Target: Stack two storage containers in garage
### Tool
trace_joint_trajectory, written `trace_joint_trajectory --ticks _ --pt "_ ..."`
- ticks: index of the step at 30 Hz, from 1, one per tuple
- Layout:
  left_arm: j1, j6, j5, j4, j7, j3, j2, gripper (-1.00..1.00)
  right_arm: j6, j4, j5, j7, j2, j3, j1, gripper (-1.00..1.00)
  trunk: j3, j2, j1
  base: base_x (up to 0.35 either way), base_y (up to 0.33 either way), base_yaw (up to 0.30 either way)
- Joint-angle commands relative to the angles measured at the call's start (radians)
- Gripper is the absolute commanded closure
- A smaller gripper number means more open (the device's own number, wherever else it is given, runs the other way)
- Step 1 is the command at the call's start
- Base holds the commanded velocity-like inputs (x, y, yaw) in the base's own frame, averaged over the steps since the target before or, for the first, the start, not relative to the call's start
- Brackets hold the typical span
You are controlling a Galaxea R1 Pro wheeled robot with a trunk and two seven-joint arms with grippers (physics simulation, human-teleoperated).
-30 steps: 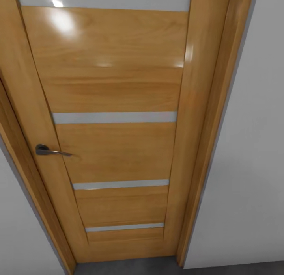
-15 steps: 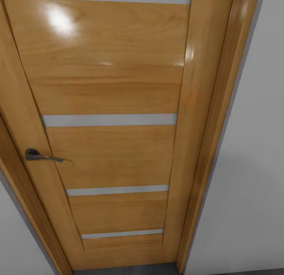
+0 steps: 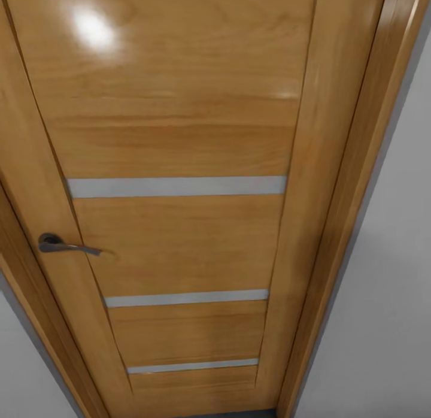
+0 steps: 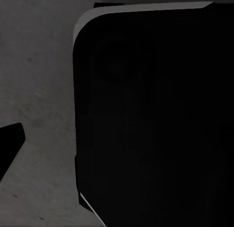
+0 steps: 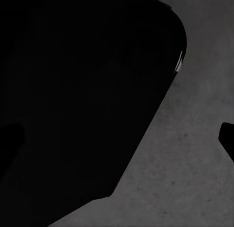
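Closer than a second ago, the camera faces the orange wooden door (image 3: 179, 226), shut, its grey handle (image 3: 63, 245) at left, white wall (image 3: 383, 322) at right. Wrist views show dark robot body (image 4: 156, 119) over speckled concrete floor (image 5: 190, 178); I cannot tell either claw's opening.

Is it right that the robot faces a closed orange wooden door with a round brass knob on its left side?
Not quite. In the head view the orange wooden door is closed and the fitting sits at its left side, but it is a grey metal lever handle, not a round brass knob.
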Motion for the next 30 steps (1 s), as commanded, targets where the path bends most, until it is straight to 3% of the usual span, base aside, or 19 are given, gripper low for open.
trace_joint_trajectory --ticks 1,30 --pt "0.000 -0.003 0.001 0.000 0.000 0.001 0.000 -1.00 -0.003 0.000 -0.005 -0.001 0.000 0.005 0.000 -1.00 -0.001 0.000 0.000 0.022 0.020 0.000" --pt "0.000 -0.003 0.001 0.000 0.000 0.001 0.000 -1.00 -0.003 0.000 -0.009 -0.002 0.002 0.005 0.000 -1.00 -0.001 0.000 0.000 0.001 0.008 0.000"
